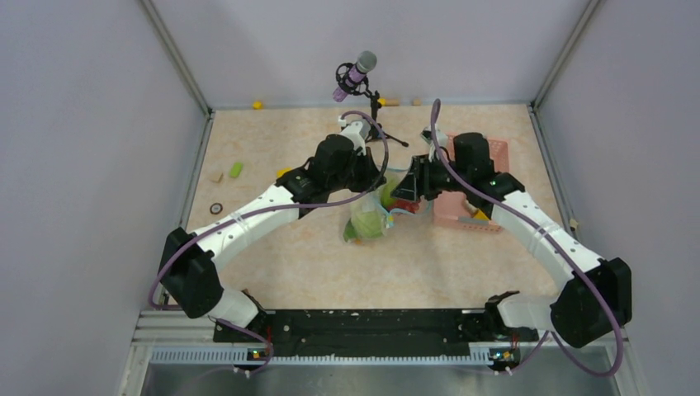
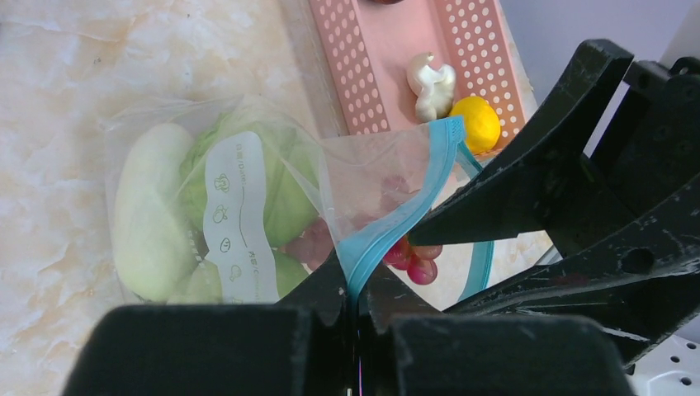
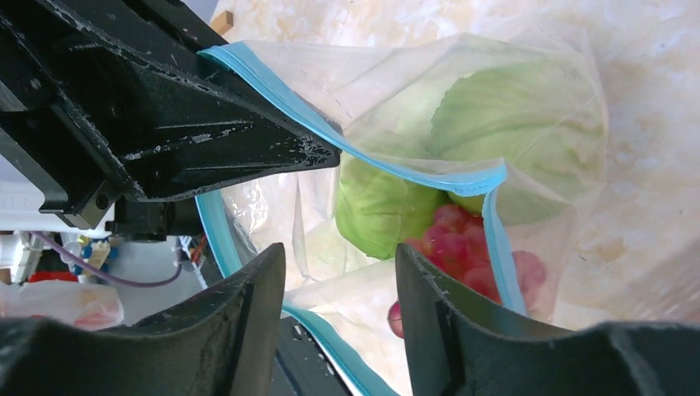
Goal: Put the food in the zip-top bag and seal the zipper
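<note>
The clear zip-top bag (image 1: 369, 221) lies at the table's middle. It holds pale green cabbage (image 2: 281, 190), a white oblong vegetable (image 2: 148, 214) and dark red grapes (image 3: 454, 239). My left gripper (image 2: 357, 285) is shut on the light blue zipper (image 2: 413, 190) strip and holds the mouth up. My right gripper (image 3: 338, 280) is open and empty, its jaws at the open bag mouth above the cabbage (image 3: 380, 206). In the top view the left gripper (image 1: 381, 183) and the right gripper (image 1: 402, 196) meet over the bag. A yellow fruit (image 2: 479, 122) and a white piece (image 2: 431, 82) lie in the pink basket (image 2: 388, 49).
The pink lattice basket (image 1: 483, 210) stands right of the bag, under the right arm. A microphone on a stand (image 1: 355, 74) is at the back centre. Small bits lie at the left (image 1: 237, 169) and along the back wall (image 1: 257, 105).
</note>
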`<action>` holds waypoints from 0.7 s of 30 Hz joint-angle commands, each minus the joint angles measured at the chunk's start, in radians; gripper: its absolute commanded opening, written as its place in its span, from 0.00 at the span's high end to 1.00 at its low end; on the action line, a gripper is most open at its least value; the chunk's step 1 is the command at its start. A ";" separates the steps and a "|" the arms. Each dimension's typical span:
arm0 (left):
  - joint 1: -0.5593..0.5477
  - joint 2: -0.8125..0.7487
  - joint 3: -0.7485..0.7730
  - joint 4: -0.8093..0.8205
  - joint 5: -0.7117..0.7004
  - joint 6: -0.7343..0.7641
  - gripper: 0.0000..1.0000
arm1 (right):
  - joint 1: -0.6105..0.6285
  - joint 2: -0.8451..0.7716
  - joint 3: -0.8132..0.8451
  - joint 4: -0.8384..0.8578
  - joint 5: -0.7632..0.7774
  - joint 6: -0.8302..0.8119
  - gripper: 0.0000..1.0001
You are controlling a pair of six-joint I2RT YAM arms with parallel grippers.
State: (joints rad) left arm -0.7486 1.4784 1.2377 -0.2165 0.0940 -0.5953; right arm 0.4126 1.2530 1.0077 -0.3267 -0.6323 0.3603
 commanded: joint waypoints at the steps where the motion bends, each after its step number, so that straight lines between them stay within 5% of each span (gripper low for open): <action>1: -0.003 -0.052 0.022 0.109 0.020 0.012 1.00 | 0.012 0.003 0.063 0.014 0.036 -0.030 0.46; 9: -0.002 -0.078 0.005 0.103 -0.020 0.015 1.00 | 0.012 -0.138 0.046 0.053 0.143 -0.049 0.37; 15: -0.002 -0.081 0.001 0.102 -0.039 0.020 1.00 | 0.012 -0.278 -0.034 0.048 0.406 -0.048 0.31; 21: -0.003 -0.076 0.004 0.103 -0.042 0.022 1.00 | 0.011 -0.285 -0.074 -0.045 0.573 -0.032 0.35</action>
State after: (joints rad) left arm -0.7486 1.4555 1.2320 -0.2169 0.0593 -0.5800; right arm 0.4168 0.9447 0.9604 -0.3199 -0.2058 0.3229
